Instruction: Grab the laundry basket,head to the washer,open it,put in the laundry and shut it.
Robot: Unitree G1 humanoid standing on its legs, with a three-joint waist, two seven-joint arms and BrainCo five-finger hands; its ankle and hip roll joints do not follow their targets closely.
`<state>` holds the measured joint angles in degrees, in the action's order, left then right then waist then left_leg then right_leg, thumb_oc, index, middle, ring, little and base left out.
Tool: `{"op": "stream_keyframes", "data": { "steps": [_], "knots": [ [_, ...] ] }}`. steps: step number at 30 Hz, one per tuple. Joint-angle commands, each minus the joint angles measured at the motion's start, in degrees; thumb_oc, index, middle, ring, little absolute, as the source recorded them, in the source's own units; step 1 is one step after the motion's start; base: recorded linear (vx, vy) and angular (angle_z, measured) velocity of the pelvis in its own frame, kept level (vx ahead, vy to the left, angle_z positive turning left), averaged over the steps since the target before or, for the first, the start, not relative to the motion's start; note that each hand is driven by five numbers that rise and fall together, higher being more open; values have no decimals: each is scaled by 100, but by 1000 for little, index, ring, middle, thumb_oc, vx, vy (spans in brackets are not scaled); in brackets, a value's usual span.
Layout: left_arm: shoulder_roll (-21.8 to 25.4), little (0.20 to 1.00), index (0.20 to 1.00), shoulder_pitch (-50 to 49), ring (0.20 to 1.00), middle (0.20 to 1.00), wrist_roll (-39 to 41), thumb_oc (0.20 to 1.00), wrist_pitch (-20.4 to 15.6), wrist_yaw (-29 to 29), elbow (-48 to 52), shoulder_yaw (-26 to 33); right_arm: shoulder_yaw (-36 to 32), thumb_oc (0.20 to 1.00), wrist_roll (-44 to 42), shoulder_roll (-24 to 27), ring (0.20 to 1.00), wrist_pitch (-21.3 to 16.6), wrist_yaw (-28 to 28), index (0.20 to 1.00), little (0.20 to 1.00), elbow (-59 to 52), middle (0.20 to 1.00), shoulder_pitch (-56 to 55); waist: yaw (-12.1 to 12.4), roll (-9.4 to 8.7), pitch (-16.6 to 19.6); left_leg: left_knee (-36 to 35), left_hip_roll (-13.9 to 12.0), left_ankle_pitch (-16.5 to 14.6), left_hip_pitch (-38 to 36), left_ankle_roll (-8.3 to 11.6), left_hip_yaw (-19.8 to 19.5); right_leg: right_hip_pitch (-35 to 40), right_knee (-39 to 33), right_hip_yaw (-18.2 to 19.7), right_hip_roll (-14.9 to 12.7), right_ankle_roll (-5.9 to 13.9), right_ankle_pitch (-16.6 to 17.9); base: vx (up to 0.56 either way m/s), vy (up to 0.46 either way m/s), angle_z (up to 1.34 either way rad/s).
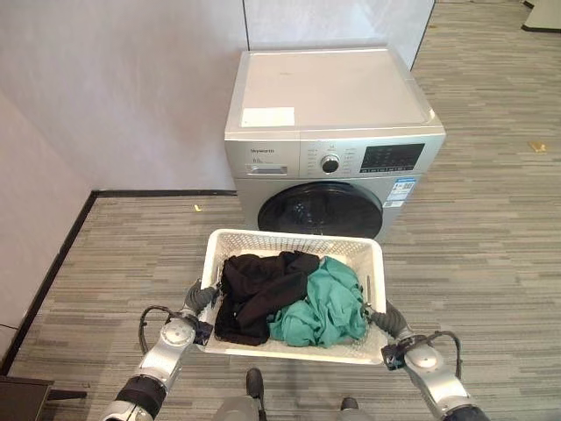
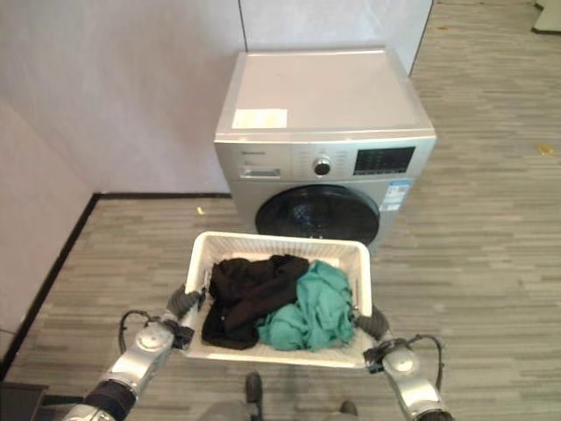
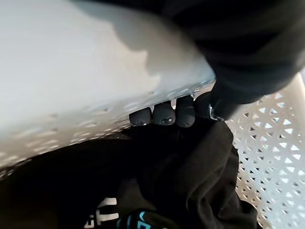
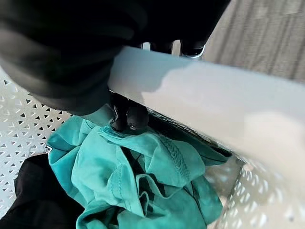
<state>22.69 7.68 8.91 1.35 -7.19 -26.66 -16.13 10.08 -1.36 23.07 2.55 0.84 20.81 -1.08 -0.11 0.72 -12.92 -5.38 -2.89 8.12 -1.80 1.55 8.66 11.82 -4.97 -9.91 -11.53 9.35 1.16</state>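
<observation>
From the left eye view, both arms reach forward and hold the white laundry basket (image 1: 294,298) off the striped floor (image 1: 473,254), the left hand (image 1: 203,299) at its left rim, the right hand (image 1: 383,317) at its right rim. The basket hangs just near of the silver washer (image 1: 329,140), whose dark round door (image 1: 320,210) is closed. Inside lie a black garment (image 1: 254,294) on the left and a teal garment (image 1: 323,303) on the right (they touch in the middle).

The right eye view shows the same carry.

In the left wrist view, the left hand's dark fingertips (image 3: 164,114) hook over the rim, clamped on it, above the black cloth.

In the right wrist view, the right hand's fingertips (image 4: 129,116) curl under the rim, gripping it beside the teal cloth.
</observation>
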Motion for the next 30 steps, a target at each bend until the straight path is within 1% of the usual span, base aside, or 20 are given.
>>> {"op": "stream_keyframes", "data": {
  "steps": [1,3,4,6,7,8,9,10,13,14,15,16,17,19,21,22,23,25,27,30],
  "knots": [
    [301,200,200,720,200,200,112,200,-603,-279,-95,460,-579,200,106,723,200,-279,285,200,200,-66,200,133,153,-5,431,1095,-254,-1193,156,135,-378,-625,142,-52,-116,-122,4,-17,108,9],
    [301,200,200,736,200,200,142,200,-619,-280,-26,424,-602,200,158,791,200,-290,337,200,200,-31,200,217,168,-2,439,1350,-90,-1406,329,43,-534,-610,156,-71,-223,-47,2,28,168,22],
    [295,200,200,740,200,200,151,200,-597,-266,-3,405,-633,200,190,793,200,-261,352,200,200,-19,200,225,174,21,449,1367,-14,-1439,358,-32,-558,-668,317,-73,-292,-23,-32,42,272,34],
    [313,200,200,793,200,200,105,200,-530,-187,-1,298,-641,200,239,792,200,-207,333,200,200,-9,200,281,165,81,442,1291,135,-1481,288,-251,-592,-994,1286,124,-400,-113,-150,51,265,29],
    [314,200,200,794,200,200,105,200,-530,-187,-2,298,-642,200,239,792,200,-207,333,200,200,-8,200,282,171,78,446,1292,137,-1482,293,-252,-586,-1010,1302,133,-404,-113,-157,83,256,14],
    [319,200,200,830,200,200,39,200,-484,-145,-21,219,-565,200,258,775,200,-204,361,200,200,45,200,426,127,116,347,1234,186,-1525,158,-381,-568,-1469,2178,302,-318,-192,-108,99,210,12],
    [330,200,200,793,200,200,42,200,-456,-167,-36,248,-480,200,294,823,200,-202,345,200,200,100,200,584,114,145,298,1166,198,-1589,-5,-429,-476,-1754,2420,213,-326,-191,16,165,243,-5],
    [325,200,200,753,200,200,75,200,-440,-163,-47,269,-393,200,319,838,200,-195,312,200,200,90,200,717,120,151,261,1104,227,-1633,-140,-456,-394,-1943,2376,-2,-347,-192,150,168,113,-29],
    [414,200,200,716,200,200,-14,200,-435,-272,112,553,-196,200,252,798,200,-256,279,200,200,-326,200,1039,105,215,144,894,204,-1766,-564,-401,-212,-2281,1693,-731,-233,-123,215,197,18,-63],
    [413,200,200,715,200,200,-14,200,-435,-272,114,554,-195,200,252,799,200,-256,279,200,200,-327,200,1040,101,220,136,894,200,-1767,-574,-400,-214,-2266,1687,-737,-229,-123,216,256,-68,-15],
    [669,200,200,756,200,200,-465,200,-532,-516,590,934,-246,200,381,940,200,-345,244,200,200,-919,200,1072,95,189,126,852,199,-1824,-669,-352,-219,-2343,1226,-766,-144,-37,325,249,-99,20],
    [899,200,200,804,200,200,-746,200,-592,-663,992,1163,-418,200,459,1045,200,-417,257,200,200,-1324,200,1021,71,146,127,856,198,-1837,-679,-331,-289,-2358,1110,-555,-70,14,406,235,-101,17],
    [901,200,200,788,200,200,-755,200,-575,-659,1019,1173,-427,200,464,1040,200,-403,249,200,200,-1350,200,1008,72,126,129,856,215,-1814,-663,-333,-284,-2364,1084,-548,-81,8,438,147,-92,35],
    [1179,200,200,701,200,200,-1051,200,-596,-711,1843,1683,-902,200,538,1214,200,-482,122,200,200,-2102,200,654,88,25,219,825,237,-1878,-734,-286,-384,-2125,842,-311,40,-50,431,186,-127,54],
    [1283,200,200,378,200,200,-1244,200,-648,-649,2622,2153,-1368,200,547,1353,200,-593,-67,200,200,-2705,200,121,100,-23,345,812,151,-1845,-762,-211,-443,-1957,719,-386,118,-101,487,272,-215,48],
    [1431,200,200,-129,200,200,-1391,200,-713,-493,3310,2722,-1934,200,446,1444,200,-637,-299,200,200,-3158,200,-441,126,-44,433,824,8,-1791,-798,-116,-515,-1813,651,-519,223,-158,446,320,-268,42],
    [1496,200,200,-332,200,200,-1452,200,-745,-452,3499,2956,-2144,200,384,1464,200,-678,-388,200,200,-3315,200,-641,137,-49,448,841,-41,-1749,-810,-89,-538,-1768,619,-542,264,-178,430,315,-273,39],
    [1571,200,200,-982,200,200,-1412,200,-816,-176,4036,3488,-2697,200,170,1459,200,-696,-615,200,200,-3669,200,-1140,135,-60,516,844,-204,-1638,-851,30,-610,-1629,506,-612,419,-238,350,209,-189,32],
    [1522,200,200,-1471,200,200,-1132,200,-854,60,4394,3847,-3001,200,44,1501,200,-660,-750,200,200,-3833,200,-1336,143,-39,596,835,-352,-1556,-889,121,-626,-1522,400,-663,546,-302,277,163,-168,-5],
    [1599,200,200,-1530,200,200,-699,200,-815,262,4402,3795,-3041,200,-199,1683,200,-582,-832,200,200,-3757,200,-1170,156,-30,672,920,-510,-1453,-917,206,-633,-1395,328,-634,726,-397,141,139,-145,-8]
  ]
}}
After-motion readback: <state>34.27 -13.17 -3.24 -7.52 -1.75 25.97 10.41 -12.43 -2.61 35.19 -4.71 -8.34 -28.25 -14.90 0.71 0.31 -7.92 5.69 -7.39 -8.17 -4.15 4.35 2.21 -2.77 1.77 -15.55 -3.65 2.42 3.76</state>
